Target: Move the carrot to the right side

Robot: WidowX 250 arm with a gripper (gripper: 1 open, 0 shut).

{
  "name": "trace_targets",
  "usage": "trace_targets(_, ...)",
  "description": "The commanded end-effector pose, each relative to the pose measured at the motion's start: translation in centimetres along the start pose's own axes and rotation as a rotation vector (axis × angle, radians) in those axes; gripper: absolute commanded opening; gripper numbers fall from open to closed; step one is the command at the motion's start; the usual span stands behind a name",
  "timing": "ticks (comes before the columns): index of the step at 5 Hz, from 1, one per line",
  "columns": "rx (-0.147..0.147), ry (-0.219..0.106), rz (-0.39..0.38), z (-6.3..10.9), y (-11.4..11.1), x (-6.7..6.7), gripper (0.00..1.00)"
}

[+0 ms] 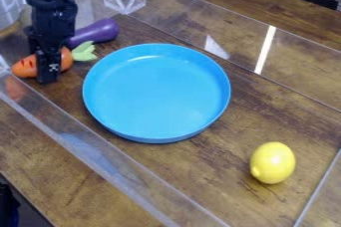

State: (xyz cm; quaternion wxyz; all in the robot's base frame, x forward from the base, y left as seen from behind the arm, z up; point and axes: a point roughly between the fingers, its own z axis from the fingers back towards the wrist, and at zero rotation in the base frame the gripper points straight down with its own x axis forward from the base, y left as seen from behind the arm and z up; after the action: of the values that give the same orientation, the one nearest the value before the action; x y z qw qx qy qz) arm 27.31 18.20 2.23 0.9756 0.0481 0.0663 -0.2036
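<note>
One black gripper (47,69) clamped the carrot (28,67) just left of the blue plate (200,121), beside the eggplant (91,32).

A blue plate (158,131) sits mid-table; a yellow lemon (273,161) lies near-right; a purple eggplant (94,32) far-left.

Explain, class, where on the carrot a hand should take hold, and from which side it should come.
Grip the carrot across its stubby orange middle, coming straight down from above. It lies flat on the table with its leafy top toward the blue plate, so the thick body offers the firmest hold. The hand is already shut on it there.
</note>
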Motion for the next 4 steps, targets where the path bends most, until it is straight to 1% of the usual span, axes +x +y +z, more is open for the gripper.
trace_targets(1,0.059,-0.052,0.016,3.6,1.0,-0.5,0.00)
trace_targets(2,0.056,-0.057,0.023,4.6,1.1,-1.1,0.00)
trace_targets(3,0.038,-0.070,0.021,4.7,1.9,-1.0,1.00)
trace_targets(4,0.037,-0.078,0.013,4.9,2.0,-0.5,1.00)
